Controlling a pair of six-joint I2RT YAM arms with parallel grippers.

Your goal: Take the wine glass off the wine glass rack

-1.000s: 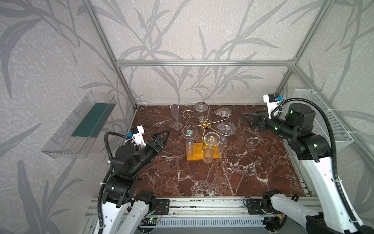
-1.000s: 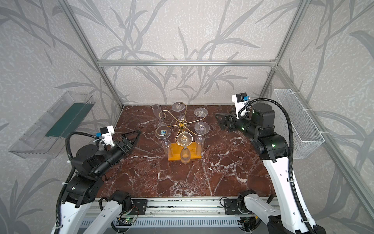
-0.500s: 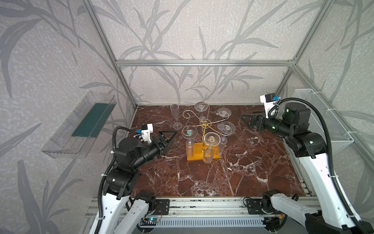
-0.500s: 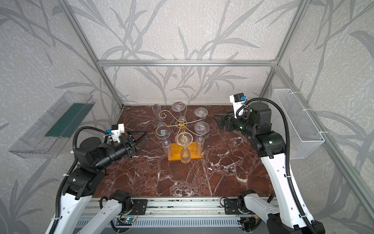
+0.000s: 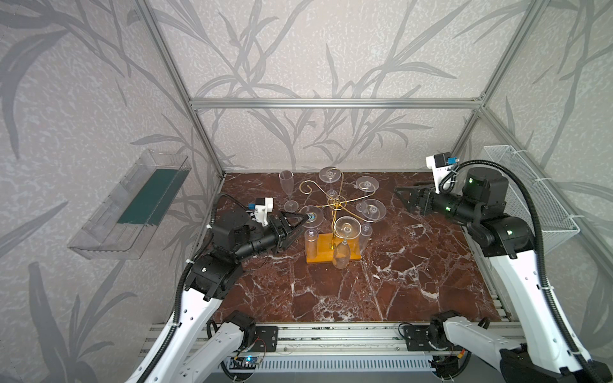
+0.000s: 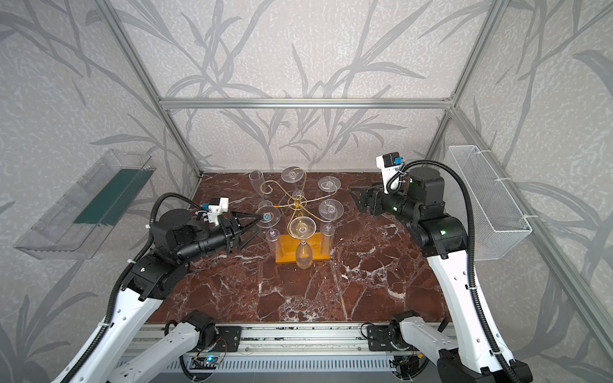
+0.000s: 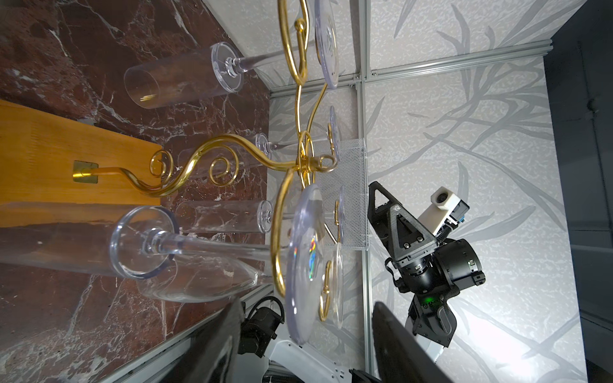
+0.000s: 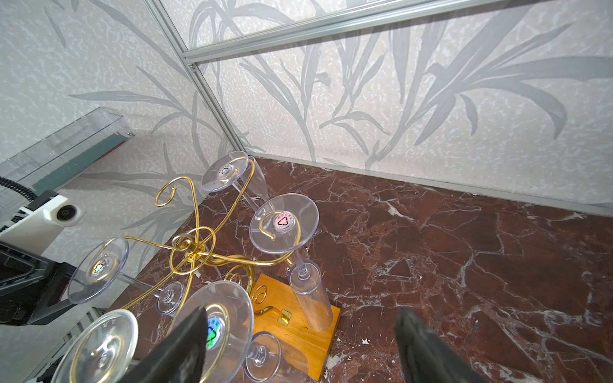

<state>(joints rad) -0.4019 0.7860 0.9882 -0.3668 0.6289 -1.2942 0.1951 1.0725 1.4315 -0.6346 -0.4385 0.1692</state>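
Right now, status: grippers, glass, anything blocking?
Both open: left gripper at hanging wine glass foot, right gripper clear of wine glass rack. Nothing held. Upright champagne flute nearby.

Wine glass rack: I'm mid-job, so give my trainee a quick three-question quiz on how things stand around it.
1. True or false: every arm of the wine glass rack carries a glass.
2. How many glasses hang foot-up on it?
3. Which is nearest the upright flute standing on the table? A) left pincer B) right pincer C) wire basket

Key: 1 false, one arm is bare. 2 five. 3 A.
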